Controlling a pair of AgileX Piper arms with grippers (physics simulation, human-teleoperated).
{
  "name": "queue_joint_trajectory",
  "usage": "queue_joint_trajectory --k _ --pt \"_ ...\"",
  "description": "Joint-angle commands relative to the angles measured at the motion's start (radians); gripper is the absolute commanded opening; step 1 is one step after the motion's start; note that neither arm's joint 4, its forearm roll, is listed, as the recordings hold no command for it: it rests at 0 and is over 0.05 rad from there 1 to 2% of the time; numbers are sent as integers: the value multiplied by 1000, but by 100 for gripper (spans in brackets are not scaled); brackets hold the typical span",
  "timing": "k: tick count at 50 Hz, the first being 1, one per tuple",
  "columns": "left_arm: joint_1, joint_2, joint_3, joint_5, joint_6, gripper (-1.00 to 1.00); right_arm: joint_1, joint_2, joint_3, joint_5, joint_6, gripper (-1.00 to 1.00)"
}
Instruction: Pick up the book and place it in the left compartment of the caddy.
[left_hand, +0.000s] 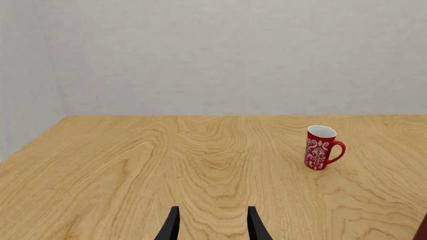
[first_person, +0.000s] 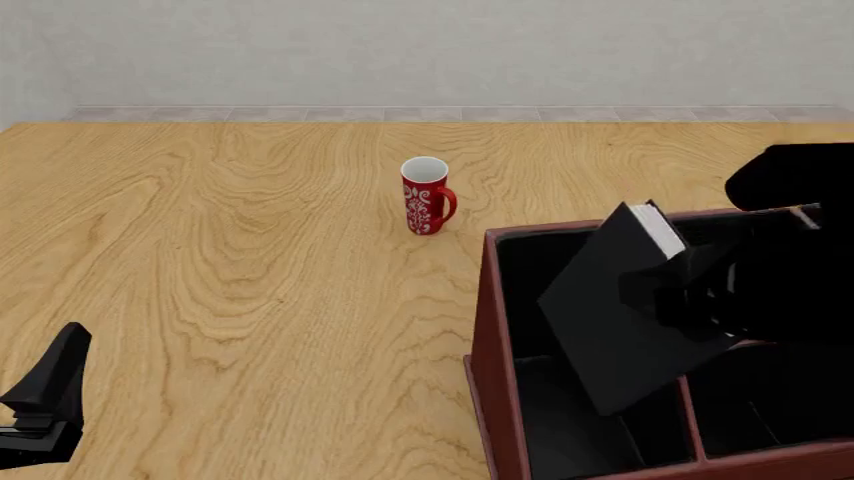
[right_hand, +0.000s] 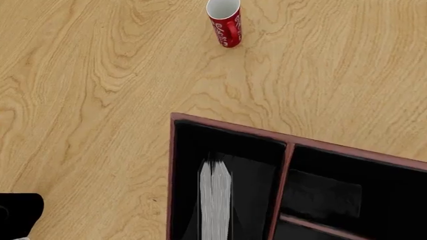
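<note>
The black book (first_person: 621, 310) hangs tilted over the reddish-brown caddy (first_person: 482, 330), its lower corner down inside the long left compartment (first_person: 531, 268). My right gripper (first_person: 703, 290), black against the black cover, is shut on the book's right side. In the right wrist view the book's white page edges (right_hand: 215, 200) show inside the left compartment (right_hand: 187, 165) of the caddy (right_hand: 171, 175); the fingers themselves are hidden there. My left gripper (left_hand: 213, 227) stands open and holds nothing, low over the table at the near left (first_person: 47, 400).
A red mug with a white pattern (first_person: 426, 196) (left_hand: 322, 147) (right_hand: 225, 22) stands upright on the wooden table beyond the caddy's far left corner. Thin dividers (right_hand: 283, 185) split the caddy's right side into shorter sections. A pale wall runs behind the table's far edge.
</note>
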Motion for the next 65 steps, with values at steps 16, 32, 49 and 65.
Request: queue_joint_trajectory --k 16,32,49,65 --pt "0 -3 5 -1 -1 100 11 7 67 -68 44 -100" --pt "0 -3 5 -1 -1 100 22 13 116 -108 59 -100" --pt "0 -3 5 -1 -1 100 27 33 149 -154 72 -100" --pt "0 -2 5 -1 -1 100 37 68 184 -211 78 -100"
